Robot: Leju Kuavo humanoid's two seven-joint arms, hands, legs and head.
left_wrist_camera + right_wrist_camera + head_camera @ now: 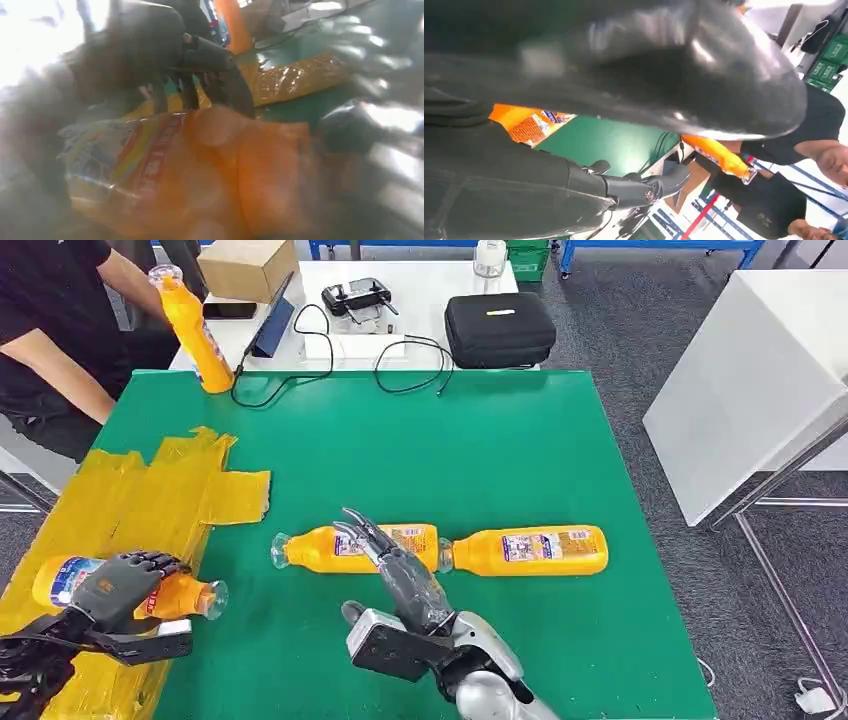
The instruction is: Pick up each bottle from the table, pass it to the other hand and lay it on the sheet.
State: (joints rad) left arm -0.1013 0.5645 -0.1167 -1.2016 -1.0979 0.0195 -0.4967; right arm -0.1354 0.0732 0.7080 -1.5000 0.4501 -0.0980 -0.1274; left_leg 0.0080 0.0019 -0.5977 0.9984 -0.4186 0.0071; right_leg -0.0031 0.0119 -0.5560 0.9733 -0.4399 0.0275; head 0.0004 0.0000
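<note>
My left hand (120,585) grips an orange bottle (190,597) lying sideways over the yellow sheet (120,505) at the table's near left; the left wrist view shows that bottle (200,170) blurred and close under my fingers (210,85). Two more orange bottles lie end to end on the green table (500,450): one (310,548) partly behind my right hand (395,565), the other (530,550) to its right. My right hand is open, fingers stretched over the middle bottle; it does not touch it. A person is at the far left; a fourth bottle (195,330) stands on the table corner.
A white table behind carries a cardboard box (245,268), a phone, a controller (357,295), black cables (400,365) and a black case (498,328). A white table (760,380) stands to the right. The person's arm (60,370) leans over the far left corner.
</note>
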